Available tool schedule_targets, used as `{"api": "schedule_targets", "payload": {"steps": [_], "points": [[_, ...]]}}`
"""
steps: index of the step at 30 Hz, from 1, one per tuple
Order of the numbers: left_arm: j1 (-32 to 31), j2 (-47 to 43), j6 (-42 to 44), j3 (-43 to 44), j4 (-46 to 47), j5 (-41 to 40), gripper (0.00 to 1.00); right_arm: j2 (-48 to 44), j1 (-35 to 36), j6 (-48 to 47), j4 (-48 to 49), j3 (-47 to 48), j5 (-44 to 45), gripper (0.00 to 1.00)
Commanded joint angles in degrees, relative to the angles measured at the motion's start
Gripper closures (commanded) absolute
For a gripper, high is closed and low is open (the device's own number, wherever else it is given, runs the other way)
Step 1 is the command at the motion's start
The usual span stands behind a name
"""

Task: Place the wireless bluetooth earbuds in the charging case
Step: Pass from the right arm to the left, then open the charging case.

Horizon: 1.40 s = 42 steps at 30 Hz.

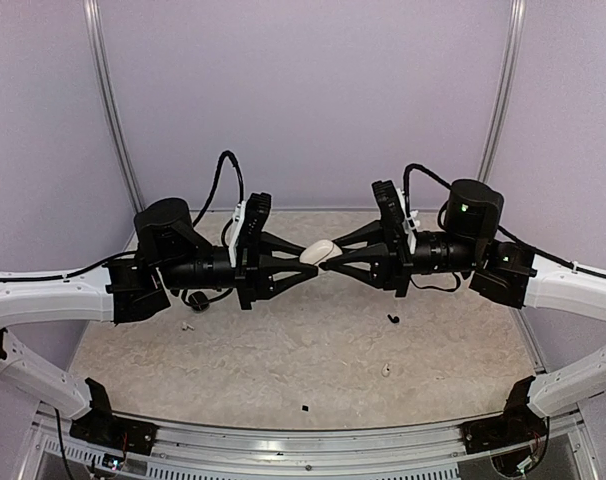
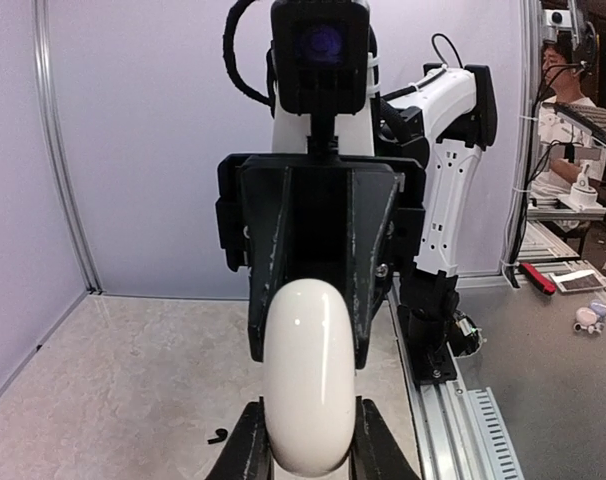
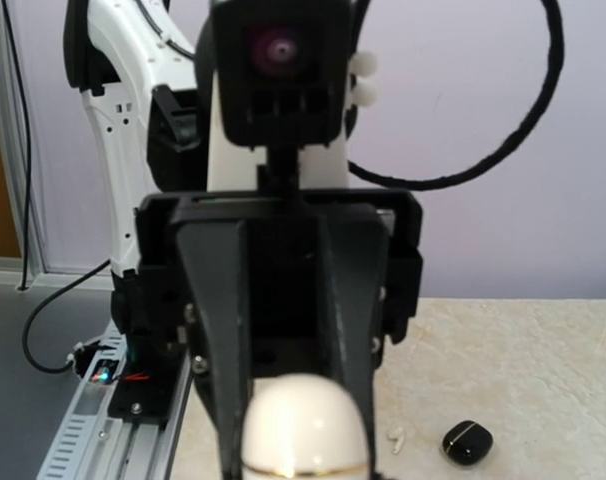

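A white glossy charging case (image 1: 319, 252) hangs in mid-air over the table's middle, held from both sides. My left gripper (image 1: 305, 264) is shut on its left end; in the left wrist view its fingers (image 2: 245, 452) press both flanks of the case (image 2: 305, 375). My right gripper (image 1: 334, 256) is shut on the other end, where the case (image 3: 305, 428) shows a gold seam. Loose earbuds lie on the table: a white one (image 1: 187, 325), another white one (image 1: 386, 370), a black one (image 1: 393, 319) and a small black piece (image 1: 305, 408).
A black charging case (image 3: 467, 441) lies on the table under the left arm, beside a white earbud (image 3: 396, 436). A black earbud (image 2: 217, 435) lies below the held case. Purple walls enclose the beige table (image 1: 283, 370); a metal rail (image 1: 313, 440) runs along its near edge.
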Motion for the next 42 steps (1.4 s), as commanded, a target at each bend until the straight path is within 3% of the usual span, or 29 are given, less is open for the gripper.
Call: {"api": "schedule_targets", "payload": {"steps": [1,3,6,18,27,42], "points": [[-0.4,0.0,1.4,1.9,-0.3,0.8,0.84,-1.4,-0.4,-0.1,-2.7,-1.1,1.6,0.71],[-0.3,-0.4,2.1,2.0,-1.4,0.7,0.85,-1.9,-0.4,-0.9,-4.6,-1.3,2.4,0.59],[0.0,-0.7,2.8,2.1,-2.6,0.7,0.86,-2.0,-0.4,-2.3,-8.1,-0.9,3.3,0.53],[0.0,1.1,4.1,4.1,-5.8,1.7,0.89,-0.7,-0.4,-4.6,-11.7,1.4,1.8,0.58],[0.0,1.9,4.7,4.5,-6.7,1.8,0.90,-0.2,-0.4,-4.5,-11.0,1.8,0.8,0.55],[-0.1,2.3,4.8,4.1,-6.2,1.1,0.89,0.6,-0.4,-3.5,-8.7,1.0,-0.2,0.82]]}}
